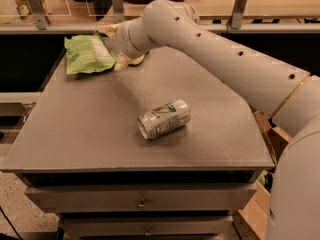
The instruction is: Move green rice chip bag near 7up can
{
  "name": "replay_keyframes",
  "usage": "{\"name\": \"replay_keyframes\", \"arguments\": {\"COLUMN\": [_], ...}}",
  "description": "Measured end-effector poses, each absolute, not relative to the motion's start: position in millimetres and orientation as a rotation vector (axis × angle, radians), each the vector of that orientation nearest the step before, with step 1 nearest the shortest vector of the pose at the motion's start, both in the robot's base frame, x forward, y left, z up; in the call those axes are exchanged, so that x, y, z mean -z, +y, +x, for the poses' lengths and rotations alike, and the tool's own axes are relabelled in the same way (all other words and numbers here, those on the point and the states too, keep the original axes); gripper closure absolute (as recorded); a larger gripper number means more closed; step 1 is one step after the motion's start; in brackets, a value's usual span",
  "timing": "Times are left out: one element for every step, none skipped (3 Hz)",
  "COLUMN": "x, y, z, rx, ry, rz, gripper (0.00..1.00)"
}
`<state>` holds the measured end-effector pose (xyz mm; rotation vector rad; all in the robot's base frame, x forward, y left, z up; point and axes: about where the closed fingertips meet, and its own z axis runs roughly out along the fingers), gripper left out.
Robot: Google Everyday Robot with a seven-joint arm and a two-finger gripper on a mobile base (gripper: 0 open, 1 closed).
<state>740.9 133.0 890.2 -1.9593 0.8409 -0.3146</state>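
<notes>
The green rice chip bag [89, 54] lies at the table's [75, 129] far left corner, close to its left edge. The gripper [110, 35] sits just right of the bag; whether it grasps anything cannot be told. The 7up can [164, 119] lies on its side mid-table, well apart, bare tabletop between them.

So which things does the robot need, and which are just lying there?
For the job:
green rice chip bag
7up can, on its side
gripper, at the bag's right edge

Just lying about:
yellow sponge, under the arm
cardboard box, lower right
</notes>
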Motion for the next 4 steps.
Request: {"name": "replay_keyframes", "arguments": {"x": [-878,-870,-867,-867], "y": [136,140,144,147], "z": [743,748,753,760], "rx": [0.312,0.316,0.326,0.339], "ry": [0.859,0.874,0.883,0.895], "rz": [-1.984,-1.993,-1.989,-1.979], "gripper": [0.33,0.36,0.37,0.37]}}
